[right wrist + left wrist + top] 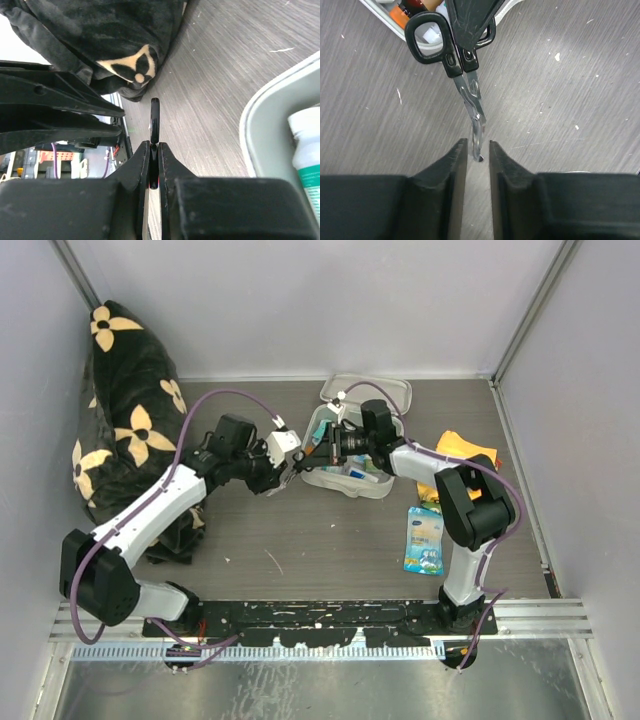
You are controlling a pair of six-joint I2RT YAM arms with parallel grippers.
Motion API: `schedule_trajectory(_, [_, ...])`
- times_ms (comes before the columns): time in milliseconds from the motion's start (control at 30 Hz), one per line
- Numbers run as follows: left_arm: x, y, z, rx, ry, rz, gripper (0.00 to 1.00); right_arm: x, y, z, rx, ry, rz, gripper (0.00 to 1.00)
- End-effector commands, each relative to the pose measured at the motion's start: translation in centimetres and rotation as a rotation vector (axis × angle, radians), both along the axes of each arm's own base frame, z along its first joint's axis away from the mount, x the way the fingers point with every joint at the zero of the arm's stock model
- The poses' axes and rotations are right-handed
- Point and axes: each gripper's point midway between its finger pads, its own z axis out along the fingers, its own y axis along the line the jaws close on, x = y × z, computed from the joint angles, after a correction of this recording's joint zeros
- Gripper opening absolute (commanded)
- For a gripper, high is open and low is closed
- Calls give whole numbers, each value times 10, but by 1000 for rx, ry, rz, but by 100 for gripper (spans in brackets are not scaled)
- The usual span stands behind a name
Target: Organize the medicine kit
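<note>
Steel-bladed, black-handled scissors (470, 95), judged mid-handover beside pale grey-white plastic medicine kit (352, 488). Right gripper (154, 147): jaws clamped on handle loop. Left gripper (478, 145): jaws flank blade tip, tip loose. Next, likely: left frees, right stows.

Half-hidden medicine kit (350, 487) behind right arm (425, 462)

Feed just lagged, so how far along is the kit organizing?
Done: a bottle lies in the open medicine kit. In hand: scissors, blade tip loose between the left gripper's jaws, handle pinched by the right gripper. Left, probably: blue-yellow packet and orange-yellow cloth lie outside, and the lid is open.
</note>
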Motion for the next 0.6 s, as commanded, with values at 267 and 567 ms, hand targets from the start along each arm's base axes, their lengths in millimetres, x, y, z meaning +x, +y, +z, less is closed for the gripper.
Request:
schedule_trajectory(267, [0, 10, 44, -33, -172, 15, 77, 50, -67, 67, 40, -188, -229, 1])
schedule_trajectory(567, [8, 12, 50, -27, -184, 54, 98, 100, -145, 79, 50, -189, -546, 1])
